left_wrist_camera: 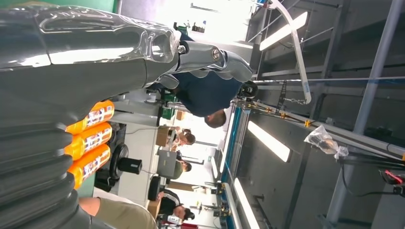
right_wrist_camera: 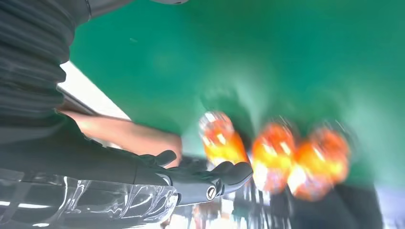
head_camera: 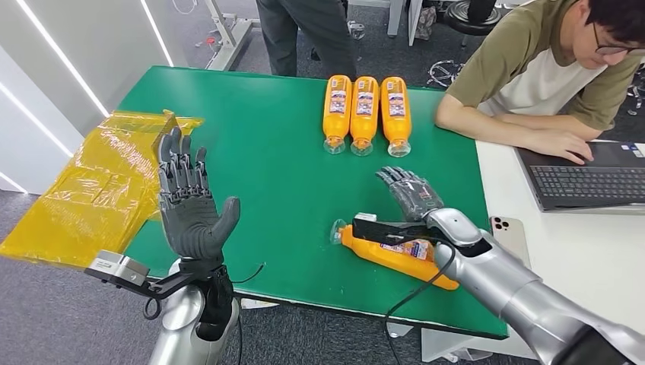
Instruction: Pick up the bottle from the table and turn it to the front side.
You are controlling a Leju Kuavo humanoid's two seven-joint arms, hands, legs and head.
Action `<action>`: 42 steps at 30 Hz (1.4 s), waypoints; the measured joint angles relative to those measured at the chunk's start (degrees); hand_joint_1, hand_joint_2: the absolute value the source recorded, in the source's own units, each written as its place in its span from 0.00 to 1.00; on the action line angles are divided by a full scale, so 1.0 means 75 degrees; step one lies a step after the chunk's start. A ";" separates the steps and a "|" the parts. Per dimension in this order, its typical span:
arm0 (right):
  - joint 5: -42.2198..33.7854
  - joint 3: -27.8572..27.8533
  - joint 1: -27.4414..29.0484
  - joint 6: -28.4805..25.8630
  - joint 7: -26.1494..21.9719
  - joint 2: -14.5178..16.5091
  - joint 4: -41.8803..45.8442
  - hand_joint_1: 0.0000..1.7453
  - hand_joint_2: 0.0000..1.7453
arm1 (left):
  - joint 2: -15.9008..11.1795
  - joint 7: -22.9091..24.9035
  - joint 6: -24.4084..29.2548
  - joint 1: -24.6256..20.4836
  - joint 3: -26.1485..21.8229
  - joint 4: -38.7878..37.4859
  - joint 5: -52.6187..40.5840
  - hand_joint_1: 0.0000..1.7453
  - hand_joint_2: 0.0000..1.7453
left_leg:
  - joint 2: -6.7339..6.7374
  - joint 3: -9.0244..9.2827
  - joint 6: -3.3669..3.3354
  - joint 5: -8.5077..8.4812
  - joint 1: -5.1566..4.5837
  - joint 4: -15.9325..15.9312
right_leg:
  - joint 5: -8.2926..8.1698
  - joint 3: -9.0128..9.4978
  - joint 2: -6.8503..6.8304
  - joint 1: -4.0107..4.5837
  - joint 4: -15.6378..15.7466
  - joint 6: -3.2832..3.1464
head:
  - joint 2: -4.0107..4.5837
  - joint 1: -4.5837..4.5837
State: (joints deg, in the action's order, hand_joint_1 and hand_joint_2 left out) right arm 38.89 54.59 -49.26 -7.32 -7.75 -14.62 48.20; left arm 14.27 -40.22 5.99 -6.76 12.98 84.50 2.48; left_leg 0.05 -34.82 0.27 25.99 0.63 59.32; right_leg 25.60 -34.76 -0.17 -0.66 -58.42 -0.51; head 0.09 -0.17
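Note:
An orange bottle [head_camera: 399,258] lies on its side near the front edge of the green table [head_camera: 281,160], its clear cap pointing left. My right hand [head_camera: 409,194] hovers just beyond it with fingers spread, holding nothing; my wrist and its black camera mount cross over the bottle. In the right wrist view the right hand [right_wrist_camera: 191,181] is open above the green top. My left hand [head_camera: 189,205] is raised upright at the table's left front, palm open, fingers apart, empty. The left hand [left_wrist_camera: 95,52] also appears in the left wrist view.
Three orange bottles [head_camera: 364,112] lie side by side at the table's far middle, caps toward me. A yellow plastic bag [head_camera: 99,190] hangs off the left edge. A person [head_camera: 548,76] sits at the right by a laptop [head_camera: 589,182] and a phone [head_camera: 509,236].

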 joint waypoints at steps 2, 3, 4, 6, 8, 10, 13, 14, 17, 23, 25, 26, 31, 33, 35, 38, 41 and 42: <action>0.0243 -0.0073 0.0194 -0.0752 0.0067 0.0115 0.0136 0.00 1.00 | 0.0001 0.0000 -0.0007 -0.0001 0.0000 0.0001 -0.0013 0.00 1.00 | 0.0001 0.0001 0.0000 0.0000 0.0000 0.0000 | 0.0000 -0.0003 0.0001 0.0000 0.0001 0.0000 | 0.0000 0.0001; 0.0357 -0.0104 0.0275 -0.1062 0.0105 0.0161 0.0201 0.00 1.00 | 0.0002 0.0000 -0.0011 -0.0001 0.0000 0.0001 -0.0022 0.00 1.00 | -0.0001 0.0000 0.0000 0.0000 0.0000 0.0000 | 0.0000 -0.0003 -0.0001 0.0000 0.0001 0.0000 | 0.0000 0.0001; 0.0441 -0.0140 0.0361 -0.1349 0.0130 0.0206 0.0272 0.00 1.00 | 0.0003 0.0000 -0.0015 -0.0002 0.0000 0.0001 -0.0032 0.00 1.00 | -0.0003 0.0000 0.0000 0.0000 0.0001 0.0000 | 0.0001 -0.0003 -0.0004 0.0000 0.0001 0.0000 | 0.0000 0.0000; 0.0509 -0.0240 0.0544 -0.1825 0.0112 0.0295 0.0437 0.00 1.00 | 0.0003 0.0000 -0.0020 -0.0002 0.0000 0.0001 -0.0054 0.00 1.00 | -0.0004 0.0000 0.0000 0.0000 0.0001 0.0000 | 0.0001 -0.0003 -0.0006 0.0001 0.0000 0.0000 | 0.0000 0.0000; 0.0415 -0.0355 0.0728 -0.2083 -0.0023 0.0364 0.0604 0.00 1.00 | 0.0003 0.0000 -0.0021 -0.0002 0.0000 0.0000 -0.0064 0.00 1.00 | -0.0003 0.0000 0.0000 0.0000 0.0001 -0.0001 | 0.0001 -0.0003 -0.0004 0.0001 0.0000 0.0000 | 0.0000 0.0000; -0.0099 -0.0481 0.0890 -0.1794 -0.0349 0.0422 0.0749 0.00 1.00 | 0.0003 0.0000 -0.0021 -0.0003 0.0000 0.0000 -0.0063 0.00 1.00 | -0.0001 0.0000 0.0000 0.0000 0.0001 -0.0002 | 0.0001 -0.0003 -0.0003 0.0001 0.0000 0.0000 | 0.0000 0.0000; -0.1398 -0.0659 0.1126 -0.0313 -0.0924 0.0522 0.0901 0.00 1.00 | 0.0003 0.0000 -0.0021 -0.0004 0.0000 0.0000 -0.0060 0.00 1.00 | 0.0000 0.0001 0.0000 0.0000 0.0001 -0.0002 | 0.0001 -0.0004 -0.0002 0.0000 0.0001 0.0000 | 0.0000 0.0001; -0.1707 -0.0706 0.1197 0.0154 -0.1024 0.0542 0.0923 0.00 1.00 | 0.0003 0.0000 -0.0021 -0.0004 0.0000 0.0000 -0.0058 0.00 1.00 | -0.0001 0.0000 0.0000 0.0000 0.0000 -0.0001 | 0.0001 -0.0004 -0.0003 0.0000 0.0001 0.0000 | 0.0000 0.0001; -0.2225 -0.0806 0.1292 0.1112 -0.1125 0.0563 0.0906 0.00 1.00 | 0.0003 0.0000 -0.0019 -0.0003 0.0000 0.0000 -0.0050 0.00 1.00 | -0.0003 -0.0002 -0.0001 0.0000 0.0000 -0.0001 | 0.0001 -0.0003 -0.0006 0.0000 0.0001 0.0000 | 0.0000 0.0001; -0.2266 -0.0833 0.1243 0.1846 -0.1012 0.0548 0.0655 0.00 1.00 | 0.0003 0.0000 0.0004 -0.0002 0.0000 0.0000 -0.0047 0.00 1.00 | 0.0000 0.0000 -0.0001 0.0000 -0.0001 0.0000 | 0.0000 -0.0003 -0.0001 -0.0002 0.0001 0.0001 | 0.0000 0.0001; -0.2171 -0.0826 0.1167 0.1962 -0.0935 0.0534 0.0562 0.00 1.00 | 0.0003 0.0000 0.0010 -0.0002 0.0000 0.0000 -0.0047 0.00 1.00 | -0.0002 0.0000 -0.0001 0.0000 -0.0001 0.0001 | 0.0000 -0.0003 -0.0004 -0.0002 0.0002 0.0001 | 0.0000 0.0001; -0.2097 -0.0818 0.1125 0.1995 -0.0883 0.0520 0.0512 0.00 1.00 | 0.0003 0.0000 0.0013 -0.0002 0.0000 0.0000 -0.0044 0.00 1.00 | -0.0003 -0.0001 -0.0001 0.0000 -0.0001 0.0001 | 0.0000 -0.0003 -0.0005 -0.0002 0.0002 0.0001 | 0.0000 0.0000; -0.1732 -0.0751 0.0920 0.1989 -0.0679 0.0415 0.0343 0.00 1.00 | 0.0000 0.0000 0.0022 -0.0002 0.0000 0.0000 -0.0013 0.00 1.00 | -0.0001 -0.0001 -0.0001 0.0000 -0.0001 0.0001 | 0.0000 -0.0003 -0.0002 -0.0002 0.0001 0.0000 | 0.0000 0.0001; -0.1596 -0.0717 0.0855 0.1932 -0.0597 0.0371 0.0313 0.00 1.00 | 0.0000 0.0000 0.0023 -0.0002 0.0000 0.0000 -0.0007 0.00 1.00 | -0.0002 -0.0001 -0.0001 0.0000 -0.0001 0.0001 | 0.0000 -0.0003 -0.0003 -0.0002 0.0001 0.0000 | 0.0000 0.0001; -0.1451 -0.0678 0.0799 0.1828 -0.0509 0.0330 0.0300 0.00 1.00 | 0.0000 0.0000 0.0024 -0.0002 0.0000 0.0000 -0.0004 0.00 1.00 | -0.0002 -0.0002 -0.0001 0.0000 -0.0001 0.0001 | 0.0000 -0.0003 -0.0004 -0.0002 0.0001 0.0001 | 0.0000 0.0001; -0.1238 -0.0621 0.0727 0.1624 -0.0369 0.0270 0.0297 0.00 1.00 | 0.0000 0.0000 0.0025 -0.0002 0.0000 0.0001 -0.0001 0.00 1.00 | -0.0002 -0.0002 -0.0001 0.0000 -0.0001 0.0001 | 0.0000 -0.0004 -0.0003 -0.0002 0.0001 0.0001 | 0.0000 0.0001; -0.1041 -0.0565 0.0690 0.1479 -0.0217 0.0204 0.0321 0.00 1.00 | 0.0000 0.0000 0.0025 -0.0001 0.0000 0.0001 0.0005 0.00 1.00 | -0.0002 -0.0001 -0.0001 0.0000 -0.0001 0.0001 | 0.0000 -0.0004 -0.0003 -0.0002 0.0001 0.0001 | 0.0000 0.0000; -0.0971 -0.0544 0.0685 0.1449 -0.0153 0.0177 0.0349 0.00 1.00 | 0.0000 0.0000 0.0025 -0.0001 0.0000 0.0001 0.0007 0.00 1.00 | -0.0002 -0.0001 -0.0001 0.0000 -0.0001 0.0001 | 0.0000 -0.0004 -0.0003 -0.0002 0.0001 0.0001 | 0.0000 0.0000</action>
State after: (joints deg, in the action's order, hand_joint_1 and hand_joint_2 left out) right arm 31.60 50.51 -44.13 3.54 -8.90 -13.30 50.82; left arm 14.27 -40.22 6.18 -6.77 12.98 84.50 2.52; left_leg 0.03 -34.83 0.26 25.99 0.62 59.33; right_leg 25.60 -34.79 -0.20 -0.68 -58.41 -0.50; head 0.09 -0.17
